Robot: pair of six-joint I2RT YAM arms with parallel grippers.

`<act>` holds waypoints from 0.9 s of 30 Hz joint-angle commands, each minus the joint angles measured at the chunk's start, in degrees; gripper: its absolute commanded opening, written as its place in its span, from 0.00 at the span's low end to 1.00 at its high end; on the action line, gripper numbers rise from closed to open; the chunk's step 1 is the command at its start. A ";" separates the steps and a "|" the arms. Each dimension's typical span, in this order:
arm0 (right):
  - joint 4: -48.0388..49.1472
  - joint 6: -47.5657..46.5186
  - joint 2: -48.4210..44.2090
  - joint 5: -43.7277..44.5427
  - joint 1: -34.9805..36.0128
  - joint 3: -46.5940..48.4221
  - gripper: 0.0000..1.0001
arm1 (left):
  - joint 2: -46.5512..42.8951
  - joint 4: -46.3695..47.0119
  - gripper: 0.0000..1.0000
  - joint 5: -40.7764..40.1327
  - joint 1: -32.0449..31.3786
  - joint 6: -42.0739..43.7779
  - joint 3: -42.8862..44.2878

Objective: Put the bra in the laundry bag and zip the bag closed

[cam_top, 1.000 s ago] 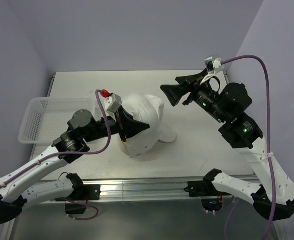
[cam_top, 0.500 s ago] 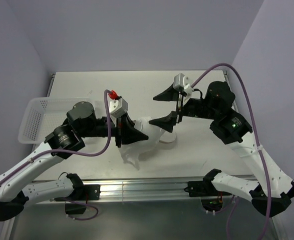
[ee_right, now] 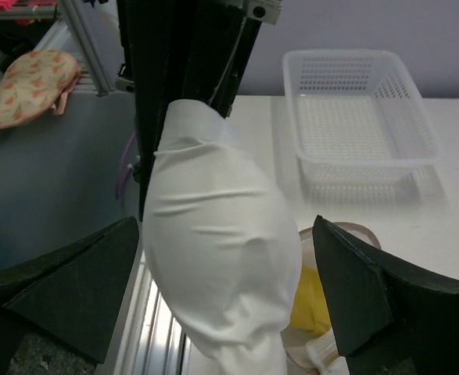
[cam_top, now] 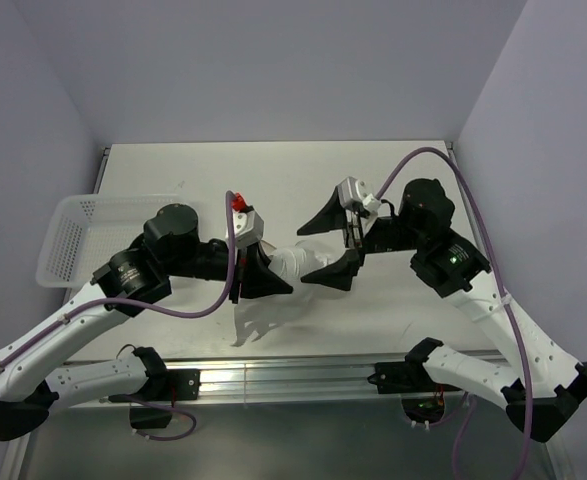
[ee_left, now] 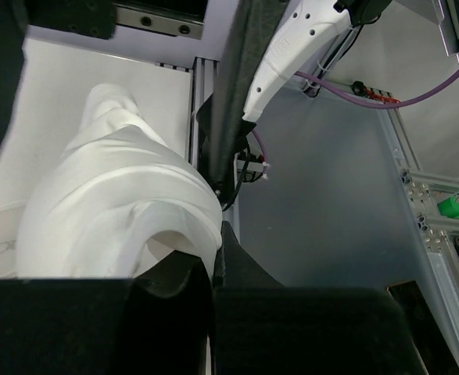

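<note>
Lilac walls, one matte white surface (cam_top: 393, 190). Two arms, two claws. Clamps left claw (cam_top: 278, 285) tight on one thin, smooth white cloth (ee_right: 213, 234), lifted in a puffed fold. Spreads right claw (cam_top: 308, 252) wide facing that cloth, gripping nothing. Far left, one rectangular plastic basket (cam_top: 78, 235), perforated. Low under cloth, one padded mustard bra (ee_right: 311, 301) against one round bag (ee_right: 354, 229) with brownish rim; inside or beside, cannot tell.

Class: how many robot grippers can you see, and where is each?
2. The left gripper, at centre, is shut on the white cloth; the right gripper, open, faces it from the right. None hidden.
</note>
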 commanded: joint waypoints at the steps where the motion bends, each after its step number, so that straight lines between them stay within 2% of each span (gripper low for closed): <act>1: 7.72 6.35 -3.73 -3.04 0.29 -3.66 1.00 | -1.58 2.06 0.00 1.43 -0.18 2.41 0.80; 6: 10.99 14.61 -1.82 -1.99 0.72 -7.02 1.00 | -2.63 2.67 0.00 -0.05 -0.18 3.91 0.45; 14: 13.62 16.74 -1.72 0.64 3.89 -10.45 1.00 | -3.51 3.20 0.00 -0.15 -0.18 4.70 -0.17; 18: 17.13 19.55 -2.60 0.74 4.42 -11.68 0.95 | -4.30 3.72 0.00 -2.25 -0.18 4.87 -1.13; 20: 18.63 21.48 -3.30 1.44 4.51 -12.64 0.91 | -4.31 3.90 0.01 -3.13 -0.18 4.96 -1.31; 22: 20.30 22.62 -4.52 4.86 4.51 -13.61 0.75 | -4.39 3.55 0.04 -4.53 -0.26 4.61 -1.92; 23: 20.74 22.98 -4.88 5.83 4.51 -13.70 0.75 | -4.48 3.55 0.07 -5.15 -0.27 4.61 -1.92; 24: 21.00 23.42 -5.06 7.66 4.51 -13.62 0.64 | -4.66 3.55 0.11 -6.03 -0.27 4.09 -2.36; 26: 20.92 24.29 -5.32 9.52 4.51 -13.35 0.48 | -5.88 4.43 0.19 -9.00 -0.27 3.21 -3.93; 27: 20.66 24.65 -5.23 10.92 4.42 -13.26 0.44 | -6.41 4.87 0.24 -9.72 -0.27 2.86 -4.56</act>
